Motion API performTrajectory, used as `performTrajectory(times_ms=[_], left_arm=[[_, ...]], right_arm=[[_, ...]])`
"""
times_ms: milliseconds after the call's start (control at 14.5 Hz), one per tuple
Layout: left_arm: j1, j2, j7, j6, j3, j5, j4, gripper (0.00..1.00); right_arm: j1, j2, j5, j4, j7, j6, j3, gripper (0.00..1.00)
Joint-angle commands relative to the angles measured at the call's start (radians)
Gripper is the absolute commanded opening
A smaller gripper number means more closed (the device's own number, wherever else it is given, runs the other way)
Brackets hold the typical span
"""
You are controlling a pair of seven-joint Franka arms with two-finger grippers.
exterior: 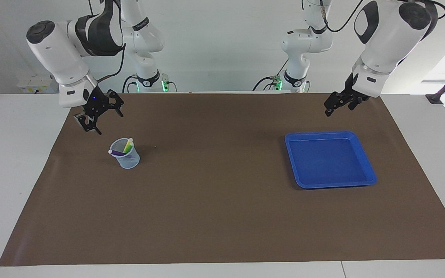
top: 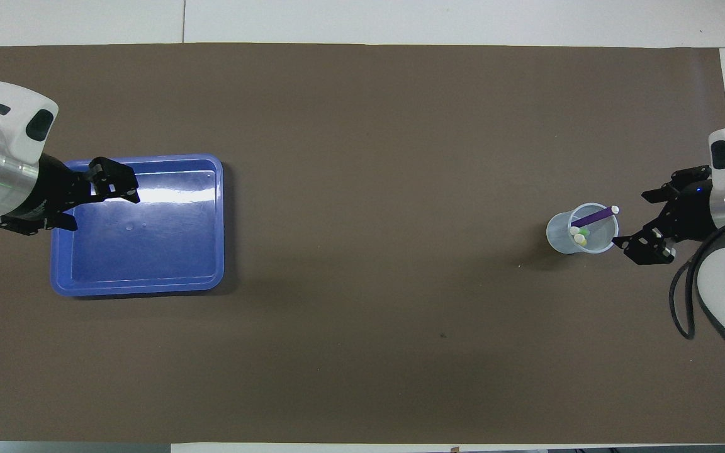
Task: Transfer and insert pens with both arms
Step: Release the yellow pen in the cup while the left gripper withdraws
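The wide white worktop carries a brown mat, and on it, toward the left arm's end, sits a shallow blue plastic tray with nothing in it. Toward the right arm's end stands a small translucent pale-blue cup, and all three slim marker pens are in it: the yellow pen and the green pen lean together, whitish tips up, while the purple pen lies slanted across the mouth, its pale end poking over the rim.

The right pincer hangs above the mat just beside the cup, on the robots' side of it, jaws spread apart and holding nothing. The left pincer is up over the mat by the tray's edge nearest the robots, also spread and holding nothing; that arm is moving away.

So the right arm is plainly the nearer to the pens, which point up and out of the cup at a tilt. With the tray bare and every pen in the cup, I judge the inserting finished.

The facing view shows the height of both pincers above the mat; from overhead the left one seems to lie on the tray. Both views show how the purple pen crosses the cup.
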Motion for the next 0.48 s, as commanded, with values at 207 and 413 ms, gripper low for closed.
performTrajectory(times_ms=[207,413], left_arm=[[-0.048,-0.026,0.272,-0.138,0.053,0.012,0.036,1.0],[-0.054,-0.035,0.239,-0.056,0.054,0.003,0.019,1.0]], right_arm=[[-0.011,0.038,0.002,0.161,0.374,-0.18,0.009,1.0],[-0.011,0.021,-0.001,0.198,0.558,-0.266,0.008,1.0]])
